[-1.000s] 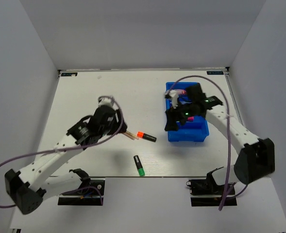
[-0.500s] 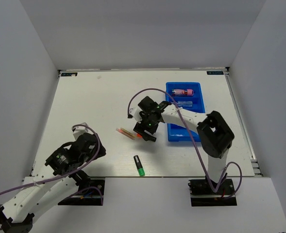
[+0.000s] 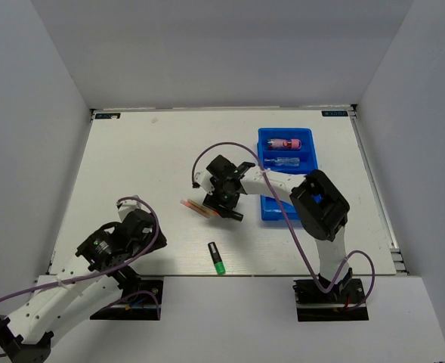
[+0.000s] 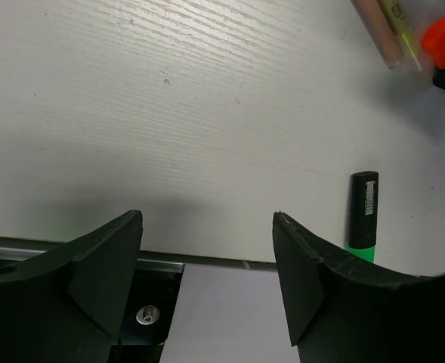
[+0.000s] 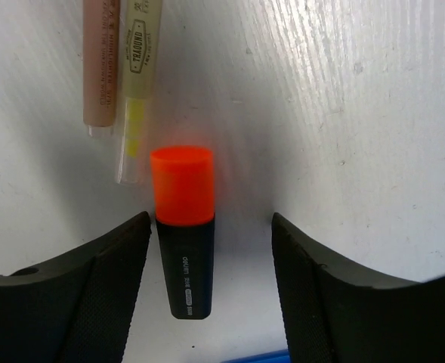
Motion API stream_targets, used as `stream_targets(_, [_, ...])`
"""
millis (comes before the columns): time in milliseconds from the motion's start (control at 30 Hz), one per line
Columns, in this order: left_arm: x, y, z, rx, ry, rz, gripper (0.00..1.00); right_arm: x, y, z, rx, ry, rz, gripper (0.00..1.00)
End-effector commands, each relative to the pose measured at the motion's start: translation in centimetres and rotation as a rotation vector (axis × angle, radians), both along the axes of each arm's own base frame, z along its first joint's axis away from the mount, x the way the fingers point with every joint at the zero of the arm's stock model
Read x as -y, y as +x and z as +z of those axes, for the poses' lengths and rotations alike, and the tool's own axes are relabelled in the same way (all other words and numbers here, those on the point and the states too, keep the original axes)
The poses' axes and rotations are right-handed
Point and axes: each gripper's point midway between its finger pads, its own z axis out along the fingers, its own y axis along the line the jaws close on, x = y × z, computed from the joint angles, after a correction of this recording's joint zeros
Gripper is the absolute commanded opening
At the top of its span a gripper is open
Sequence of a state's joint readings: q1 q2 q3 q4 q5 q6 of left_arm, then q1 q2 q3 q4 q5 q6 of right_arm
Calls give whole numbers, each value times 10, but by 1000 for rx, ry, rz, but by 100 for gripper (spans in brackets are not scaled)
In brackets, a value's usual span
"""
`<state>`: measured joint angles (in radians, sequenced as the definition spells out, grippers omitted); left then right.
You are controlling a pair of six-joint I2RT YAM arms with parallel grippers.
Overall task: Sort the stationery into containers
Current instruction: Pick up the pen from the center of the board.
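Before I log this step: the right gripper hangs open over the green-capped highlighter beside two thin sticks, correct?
No, the cap is orange, not green. The right wrist view shows the right gripper open over the orange-capped highlighter beside two thin sticks.

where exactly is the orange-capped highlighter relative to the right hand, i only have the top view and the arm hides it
observer: the right wrist view shows the orange-capped highlighter lying flat on the table inside the open right hand, not lifted.
operator: anything near its cap
observer: a tan stick and a yellow-tipped pen lie side by side just beyond the cap.
operator: left hand holding anything
observer: no, the left hand is open and empty, over the table's near edge.
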<state>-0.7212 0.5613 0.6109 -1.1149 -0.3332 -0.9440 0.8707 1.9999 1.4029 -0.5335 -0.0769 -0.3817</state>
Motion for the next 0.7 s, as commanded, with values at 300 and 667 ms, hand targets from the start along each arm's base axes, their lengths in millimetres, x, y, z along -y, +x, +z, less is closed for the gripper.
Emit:
stream_targets(300, [14,2,-7,-20,-37,-36,80,23,-28,-21,-78,-69,33,10])
stream_targets(667, [43,3,-10,-40,-102,-183,77,2,1,120,136,93,111,0])
